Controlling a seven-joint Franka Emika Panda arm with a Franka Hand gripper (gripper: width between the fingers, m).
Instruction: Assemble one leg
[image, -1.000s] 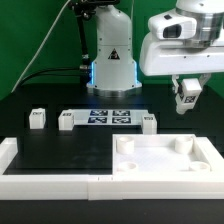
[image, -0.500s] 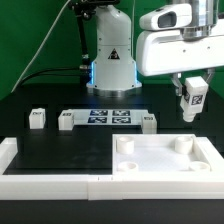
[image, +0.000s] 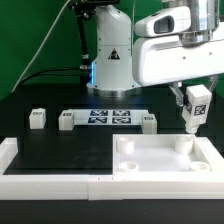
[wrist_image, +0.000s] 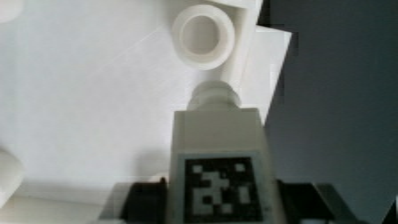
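My gripper (image: 194, 100) is shut on a white leg (image: 192, 108) with a black-and-white tag, held tilted in the air at the exterior view's right. It hangs just above the far right corner socket (image: 183, 146) of the large white tray-like piece (image: 160, 165). In the wrist view the leg (wrist_image: 221, 150) fills the middle between my dark fingers (wrist_image: 139, 200), its peg end pointing toward a round socket (wrist_image: 208, 38) on the white piece. Three more legs stand on the black table: one at the left (image: 37, 119), one (image: 66, 122) beside the marker board, one (image: 148, 122) at its other end.
The marker board (image: 107, 117) lies in the middle of the table. A long white rail (image: 50, 183) runs along the front edge. The robot base (image: 112, 60) stands at the back, with cables at the exterior view's left.
My gripper with the leg has moved well toward the front at about the same height, closer to the tray-like piece's far right socket. The other legs have not moved.
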